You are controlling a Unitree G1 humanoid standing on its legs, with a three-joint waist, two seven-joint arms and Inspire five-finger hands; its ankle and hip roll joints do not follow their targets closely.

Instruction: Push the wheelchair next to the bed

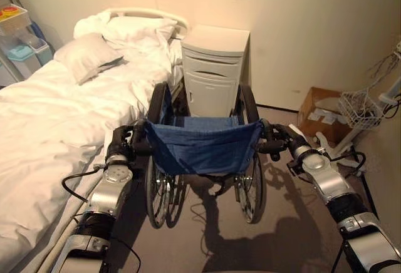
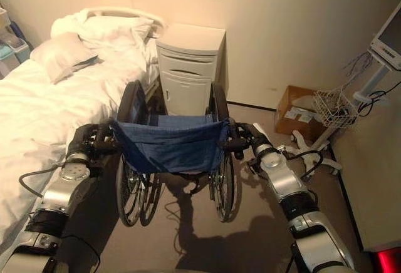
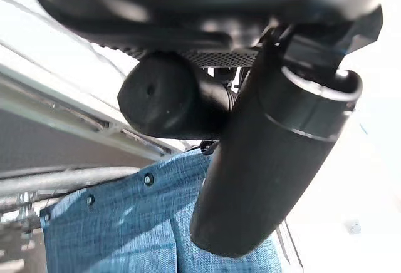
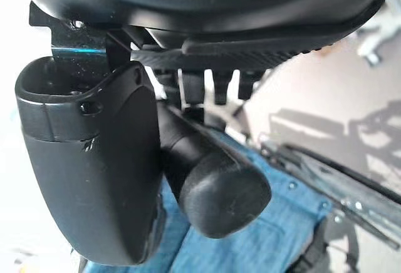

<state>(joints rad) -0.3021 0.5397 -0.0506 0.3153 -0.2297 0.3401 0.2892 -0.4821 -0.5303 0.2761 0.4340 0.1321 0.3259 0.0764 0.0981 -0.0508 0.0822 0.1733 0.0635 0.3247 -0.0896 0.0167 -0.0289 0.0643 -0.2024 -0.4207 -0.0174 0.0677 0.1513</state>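
Observation:
A wheelchair (image 1: pixel 203 148) with a blue cloth back and spoked wheels stands just right of the white bed (image 1: pixel 56 116), facing the wall. My left hand (image 1: pixel 122 144) is curled round the left push handle (image 3: pixel 166 101), hard against the mattress edge. My right hand (image 1: pixel 285 138) is curled round the right push handle (image 4: pixel 213 185). In both wrist views the thumb lies beside the black rubber grip, with the blue cloth (image 3: pixel 125 223) just past it.
A white bedside cabinet (image 1: pixel 213 69) stands against the wall straight ahead of the wheelchair. A cardboard box (image 1: pixel 322 116) and a wire basket on a wheeled stand (image 1: pixel 360 110) are at the right. Pillows (image 1: pixel 88 54) lie at the bed's head. Plastic drawers (image 1: pixel 22 41) stand far left.

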